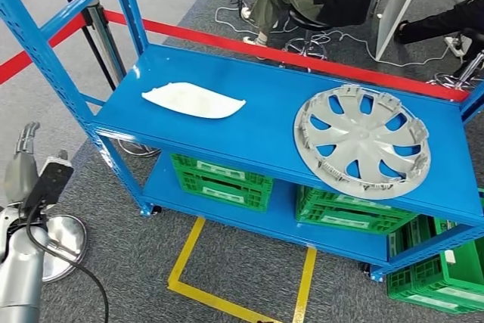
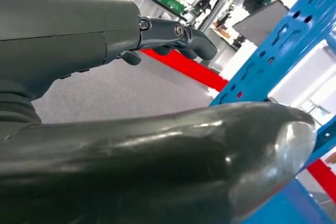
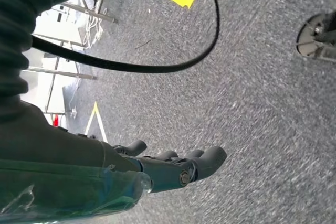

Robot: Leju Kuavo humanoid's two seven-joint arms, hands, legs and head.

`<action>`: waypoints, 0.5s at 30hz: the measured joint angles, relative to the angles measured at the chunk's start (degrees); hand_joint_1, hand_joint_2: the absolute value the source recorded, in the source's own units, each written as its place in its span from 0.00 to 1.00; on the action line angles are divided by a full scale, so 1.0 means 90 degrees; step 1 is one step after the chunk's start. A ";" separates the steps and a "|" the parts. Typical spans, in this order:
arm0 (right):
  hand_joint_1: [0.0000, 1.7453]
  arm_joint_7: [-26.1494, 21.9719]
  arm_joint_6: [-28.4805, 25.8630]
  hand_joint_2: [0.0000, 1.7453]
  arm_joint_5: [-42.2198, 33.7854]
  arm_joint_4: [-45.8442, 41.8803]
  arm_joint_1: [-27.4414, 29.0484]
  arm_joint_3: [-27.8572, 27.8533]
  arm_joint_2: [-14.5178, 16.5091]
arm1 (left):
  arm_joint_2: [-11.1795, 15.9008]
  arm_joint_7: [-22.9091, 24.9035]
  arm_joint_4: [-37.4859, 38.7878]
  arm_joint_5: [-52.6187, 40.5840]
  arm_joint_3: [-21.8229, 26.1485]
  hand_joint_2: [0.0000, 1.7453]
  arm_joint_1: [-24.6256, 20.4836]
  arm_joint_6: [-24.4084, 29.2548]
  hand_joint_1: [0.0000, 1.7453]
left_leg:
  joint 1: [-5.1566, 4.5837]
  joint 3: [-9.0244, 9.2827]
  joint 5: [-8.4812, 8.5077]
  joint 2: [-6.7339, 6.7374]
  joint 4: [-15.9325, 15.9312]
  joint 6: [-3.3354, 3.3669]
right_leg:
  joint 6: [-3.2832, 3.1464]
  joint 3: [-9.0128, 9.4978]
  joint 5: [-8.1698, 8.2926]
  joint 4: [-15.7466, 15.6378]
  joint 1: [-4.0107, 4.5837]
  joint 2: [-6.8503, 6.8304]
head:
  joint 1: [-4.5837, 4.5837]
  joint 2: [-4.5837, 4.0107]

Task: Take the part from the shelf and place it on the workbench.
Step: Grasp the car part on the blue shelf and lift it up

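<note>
Two shelf levels: the blue shelf (image 1: pixel 268 122) stood ahead of the left hand (image 1: pixel 23 158), its corner post just beside that hand's fingers.
Crates: green crates (image 1: pixel 222 181) sat on the lower level, further from the left hand than the post, with more at the far end.
Wheel cover: a silver wheel cover (image 1: pixel 361 141) lay flat on the top level, well apart from the left hand, toward the end of the shelf furthest from it.
White part: a pale, leaf-shaped part (image 1: pixel 193 100) lay flat on the top level, the nearer of the two pieces to the left hand (still clear of it, untouched).
Left hand: raised beside the shelf post, holding nothing; in the left wrist view its fingers (image 2: pixel 178 35) stretched forward, apart from the thumb.
Right hand: the right hand (image 3: pixel 174 169) hung over grey carpet, fingers extended side by side and slightly bent, nothing in them.
Floor marks: yellow tape (image 1: pixel 197 274) ran on the carpet below the shelf; red tape (image 1: pixel 296 58) lay beyond it.
Person: someone sat on a chair (image 1: pixel 302 24) past the shelf, far from either hand.
</note>
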 joint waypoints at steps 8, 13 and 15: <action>0.00 -0.0162 0.0218 0.00 -0.0135 0.0038 0.0022 0.0005 0.0001 | 0.0052 0.0012 0.0102 -0.0001 -0.0019 0.00 0.0007 0.0000 0.00 | -0.0028 0.0267 -0.0234 -0.0020 -0.0035 -0.0187 | -0.0203 0.0777 0.0904 -0.1790 0.0068 0.0014 | -0.0007 0.0000; 0.00 -0.0174 0.0279 0.00 -0.0126 0.0041 0.0028 0.0004 0.0006 | 0.0101 0.0043 0.0132 -0.0025 -0.0033 0.00 -0.0001 0.0003 0.00 | -0.0031 -0.0430 -0.0792 0.0008 0.1274 -0.0319 | -0.0336 0.0987 0.0799 -0.1881 0.0021 0.0007 | -0.0067 0.0000; 0.00 -0.0176 0.0294 0.00 -0.0126 0.0042 0.0035 0.0004 0.0007 | 0.0106 0.0054 0.0156 -0.0033 -0.0035 0.00 0.0021 0.0002 0.00 | -0.0026 -0.0825 -0.0785 0.0009 0.1764 -0.0338 | -0.0338 0.1073 0.0722 -0.1881 0.0019 0.0009 | -0.0066 0.0000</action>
